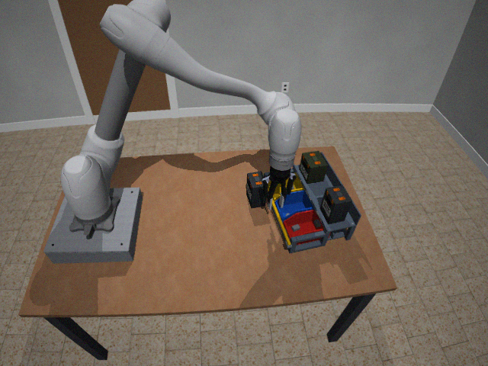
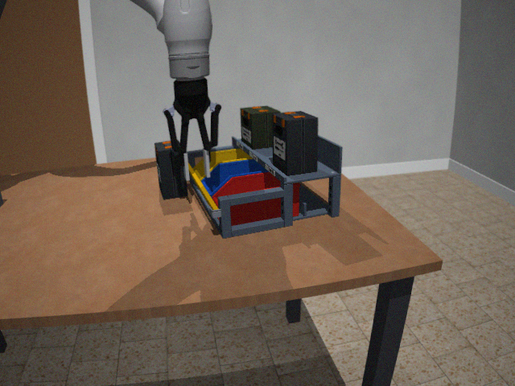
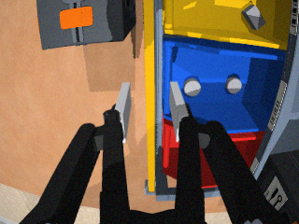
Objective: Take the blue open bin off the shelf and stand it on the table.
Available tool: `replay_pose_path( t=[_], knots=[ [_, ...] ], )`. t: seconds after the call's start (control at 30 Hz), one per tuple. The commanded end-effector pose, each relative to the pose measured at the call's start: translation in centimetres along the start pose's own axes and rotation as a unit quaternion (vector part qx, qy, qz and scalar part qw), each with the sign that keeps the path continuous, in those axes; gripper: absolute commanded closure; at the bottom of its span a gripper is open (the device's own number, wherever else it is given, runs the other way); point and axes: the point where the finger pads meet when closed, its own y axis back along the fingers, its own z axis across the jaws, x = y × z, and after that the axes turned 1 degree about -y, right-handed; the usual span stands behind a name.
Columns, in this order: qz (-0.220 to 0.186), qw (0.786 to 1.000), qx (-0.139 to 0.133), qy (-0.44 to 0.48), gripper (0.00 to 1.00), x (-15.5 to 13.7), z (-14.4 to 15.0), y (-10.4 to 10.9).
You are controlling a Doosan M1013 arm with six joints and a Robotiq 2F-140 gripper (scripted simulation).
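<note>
The blue open bin [image 1: 297, 203] [image 2: 237, 169] [image 3: 215, 109] sits on the grey shelf [image 1: 308, 238] [image 2: 254, 195], between the yellow bin [image 2: 228, 156] [image 3: 210, 19] and the red bin [image 1: 301, 220] [image 2: 245, 185] [image 3: 249, 146]. Two round pale parts lie in it. My gripper [image 1: 276, 203] [image 2: 197, 178] [image 3: 149, 93] points down, partly open and empty, at the shelf's front edge. In the wrist view one finger is over the blue bin's front end, the other over the table side. Whether either finger touches the bin cannot be told.
A yellow bar [image 1: 280, 224] [image 2: 203, 189] [image 3: 149, 154] runs along the shelf front, between the fingers in the wrist view. A dark case [image 1: 256, 191] [image 2: 167, 174] [image 3: 100, 25] stands on the table close beside the gripper. A green case [image 1: 314, 168] [image 2: 257, 129] and another dark case [image 1: 335, 207] [image 2: 294, 143] stand on the shelf's upper deck.
</note>
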Motion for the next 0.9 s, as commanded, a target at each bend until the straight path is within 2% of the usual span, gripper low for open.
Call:
replay_pose_path(
  t=[0.0, 0.87],
  knots=[
    [0.000, 1.000, 0.000, 0.000, 0.72, 0.00, 0.00, 0.02],
    [0.000, 1.000, 0.000, 0.000, 0.72, 0.00, 0.00, 0.62]
  ],
)
